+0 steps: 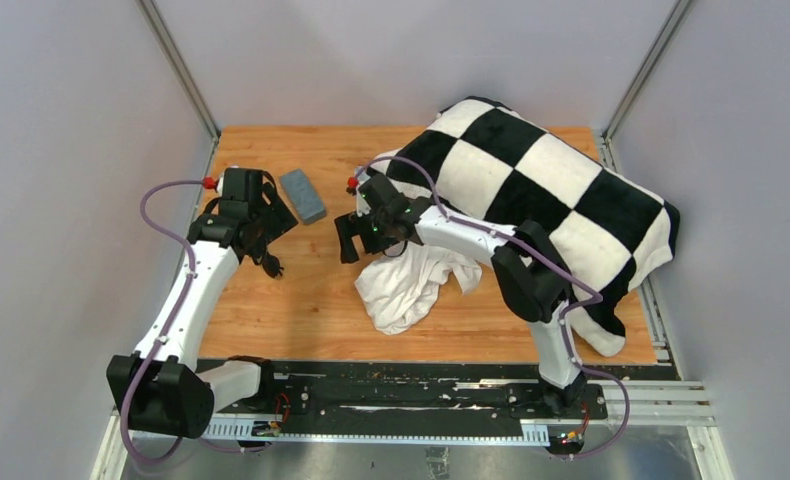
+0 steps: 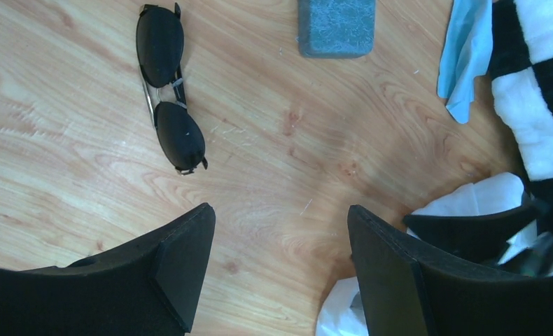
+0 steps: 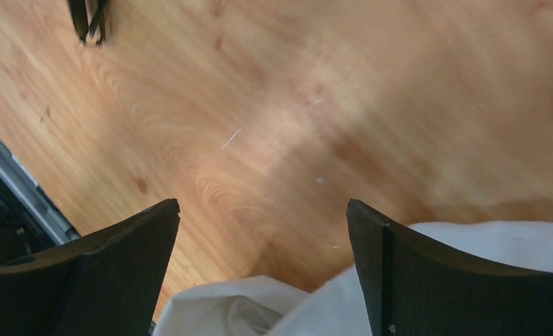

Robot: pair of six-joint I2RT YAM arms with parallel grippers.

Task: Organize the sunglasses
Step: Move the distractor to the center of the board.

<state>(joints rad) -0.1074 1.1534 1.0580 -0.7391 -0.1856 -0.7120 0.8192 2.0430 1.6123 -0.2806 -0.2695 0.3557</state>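
Left wrist: sunglasses [image 2: 170,87] lie ahead-left of the left hand [image 2: 279,215].

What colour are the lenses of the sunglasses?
Black; the sunglasses show best in the left wrist view.

Left arm [image 1: 186,290], white links with black joints: base at near-left edge, link rising forward, elbow bent, wrist tipped down. Black 2-finger left gripper [image 2: 281,217] points downward, jaws spread wide, grips nothing; both wedge-shaped fingers [image 2: 183,266] in frame in left wrist view, tips level with each other.

Right arm [image 1: 471,235], same white and black build: base at near-right edge, black elbow raised, forearm reaching left toward centre, purple cable looped along it. Black 2-finger right gripper [image 3: 263,210] aimed down, jaws fully apart, holding nothing, fingers [image 3: 127,259] symmetric in right wrist view.

The 2 grippers sit near each other, not touching.
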